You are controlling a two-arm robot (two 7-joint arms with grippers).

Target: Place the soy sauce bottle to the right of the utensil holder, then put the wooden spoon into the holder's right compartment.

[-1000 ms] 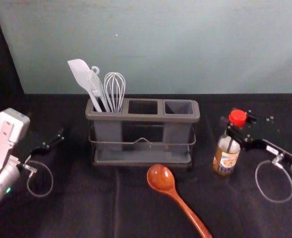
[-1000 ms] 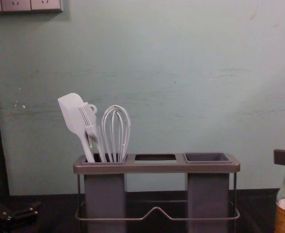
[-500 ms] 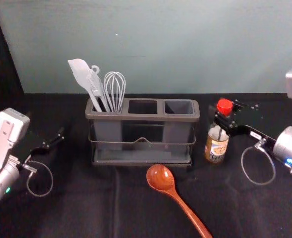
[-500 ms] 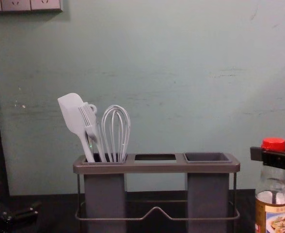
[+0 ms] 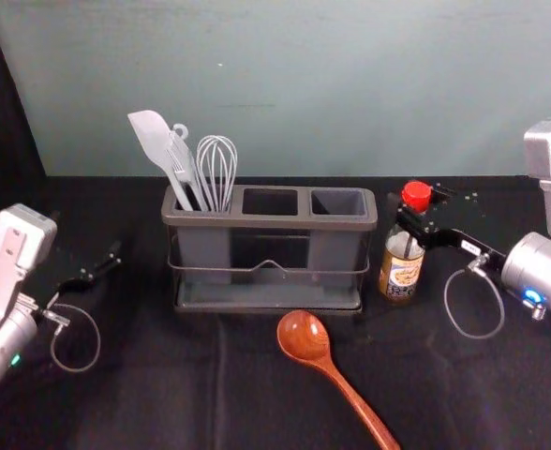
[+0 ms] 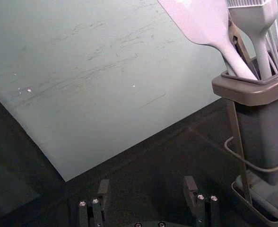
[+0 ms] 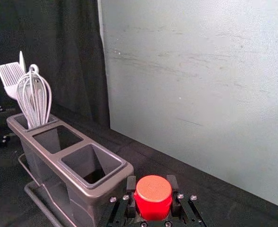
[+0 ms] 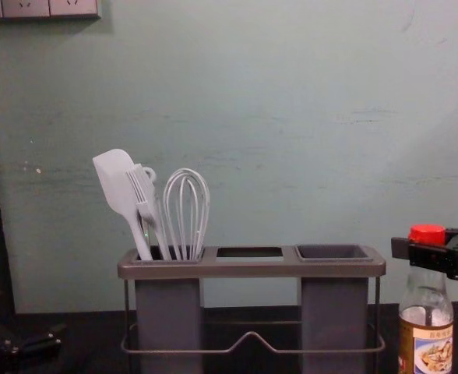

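Bottle is upright, clamped in my right gripper, just right of the holder; my left gripper hangs wide, leftward.

Red-capped soy sauce bottle upright, perhaps lifted, right of grey utensil holder; glossy wooden spoon lies in front.

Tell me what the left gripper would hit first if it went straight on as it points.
Probably the wall, with the left gripper passing left of the utensil holder, though depth makes that clearance uncertain.
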